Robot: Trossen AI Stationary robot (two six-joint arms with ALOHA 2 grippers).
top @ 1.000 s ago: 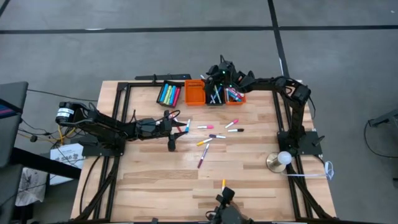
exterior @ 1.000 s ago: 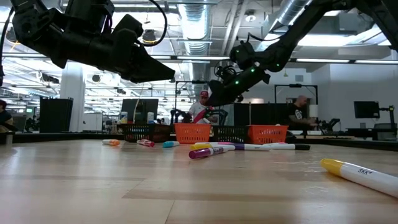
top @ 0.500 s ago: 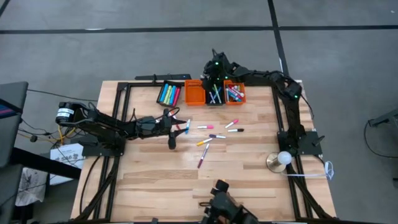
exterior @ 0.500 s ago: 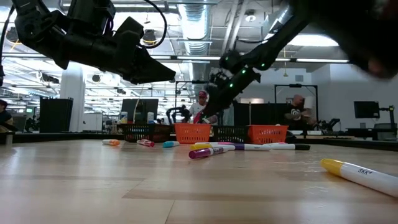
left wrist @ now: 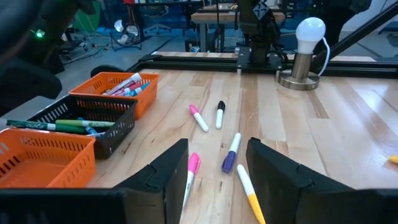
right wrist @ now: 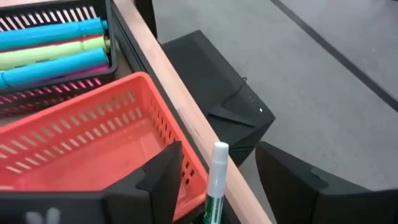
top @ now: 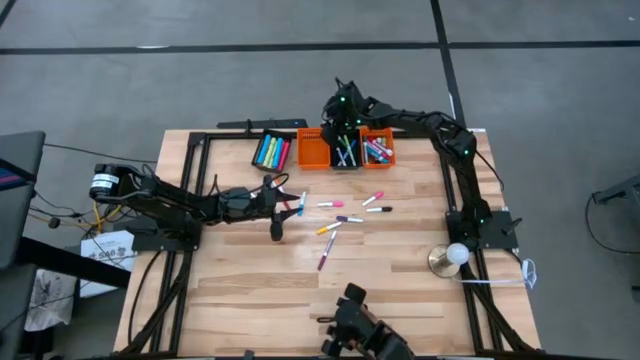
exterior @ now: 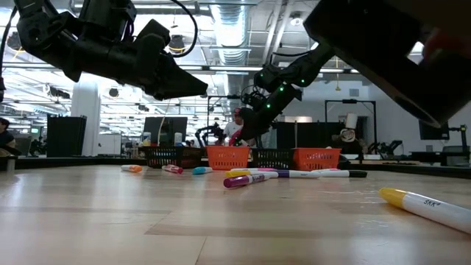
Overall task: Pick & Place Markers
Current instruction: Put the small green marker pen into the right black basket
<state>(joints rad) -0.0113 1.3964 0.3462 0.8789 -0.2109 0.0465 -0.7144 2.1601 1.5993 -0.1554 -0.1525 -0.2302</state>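
**A:** Risk first: the green marker (right wrist: 216,167) is lined up over the rim of the orange bin (right wrist: 74,118), right by the worktop's (top: 400,290) far edge. If it's let go from there, it could be bounced off the rim and lost to the floor behind. A nudge inward over the bin's middle would be needed, I reckon.

**B:** Agreed. How are the right gripper's (top: 342,105) jaws set?

**A:** Parted, and clearly wider than the marker. The marker is seen standing in the gap, nearer one jaw, white cap up. No pinch on it can be made out, so it's probably loose or only propped.

**B:** And the left gripper (top: 283,207)?

**A:** Parked well above the worktop's middle, jaws released, nothing touched. Several loose markers (top: 345,218) are scattered just ahead of it. More are already sorted into the bins along the far edge. One could be knocked and rolled away if that arm is dropped carelessly.
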